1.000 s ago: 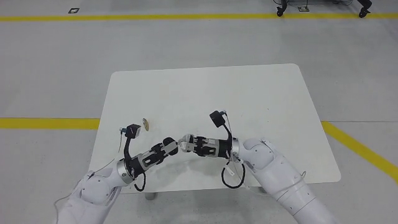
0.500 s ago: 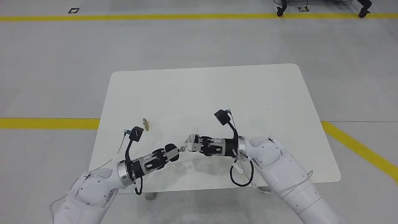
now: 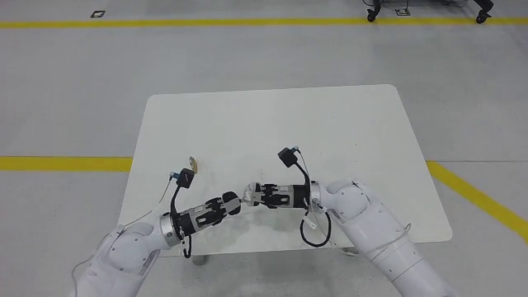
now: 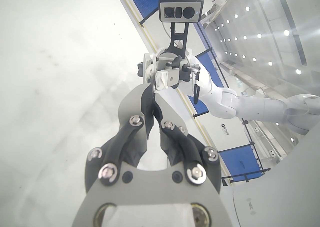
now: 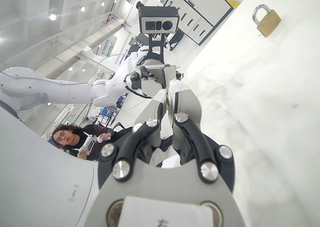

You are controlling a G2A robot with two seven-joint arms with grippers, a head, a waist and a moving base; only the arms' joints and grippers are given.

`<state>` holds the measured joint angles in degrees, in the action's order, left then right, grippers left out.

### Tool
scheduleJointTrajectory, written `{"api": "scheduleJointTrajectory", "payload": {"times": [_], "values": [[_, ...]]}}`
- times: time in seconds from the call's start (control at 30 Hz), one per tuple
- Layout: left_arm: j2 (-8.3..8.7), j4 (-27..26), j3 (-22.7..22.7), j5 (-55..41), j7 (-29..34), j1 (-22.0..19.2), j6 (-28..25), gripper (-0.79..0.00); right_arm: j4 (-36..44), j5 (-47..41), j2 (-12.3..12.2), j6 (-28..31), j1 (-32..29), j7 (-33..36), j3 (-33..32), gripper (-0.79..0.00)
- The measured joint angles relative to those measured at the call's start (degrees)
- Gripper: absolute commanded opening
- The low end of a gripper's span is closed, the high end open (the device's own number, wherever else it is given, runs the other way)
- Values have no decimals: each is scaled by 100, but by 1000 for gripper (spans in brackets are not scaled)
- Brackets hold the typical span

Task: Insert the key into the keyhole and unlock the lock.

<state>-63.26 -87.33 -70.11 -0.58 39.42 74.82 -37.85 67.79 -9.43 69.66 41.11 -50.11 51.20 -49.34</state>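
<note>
Fingers (image 4: 131, 105) of left gripper (image 4: 151, 89) pinched together; right gripper (image 5: 168, 99) fingers (image 5: 186, 102) pressed together too. The two grippers meet tip to tip over table (image 3: 346, 124) front. Can't tell if either grips the key. Padlock (image 5: 267, 20) flat on table, well apart to the left, long axis diagonal, shackle end away from grippers.

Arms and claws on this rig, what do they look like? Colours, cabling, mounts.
Left arm and right arm are glossy white shells. Left claw and right claw have grey fingers on black linkages with silver screws, and black inner pads. Each wrist carries a dark camera box on a black bracket, with a black cable looped beside it.
</note>
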Motion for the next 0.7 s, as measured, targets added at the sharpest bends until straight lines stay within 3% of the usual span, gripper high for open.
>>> {"api": "scheduleJointTrajectory", "payload": {"times": [0.7], "values": [[-3,44,50,105,-387,-12,-60,-785,12,-125,0,29,-24,200,4,-785]]}}
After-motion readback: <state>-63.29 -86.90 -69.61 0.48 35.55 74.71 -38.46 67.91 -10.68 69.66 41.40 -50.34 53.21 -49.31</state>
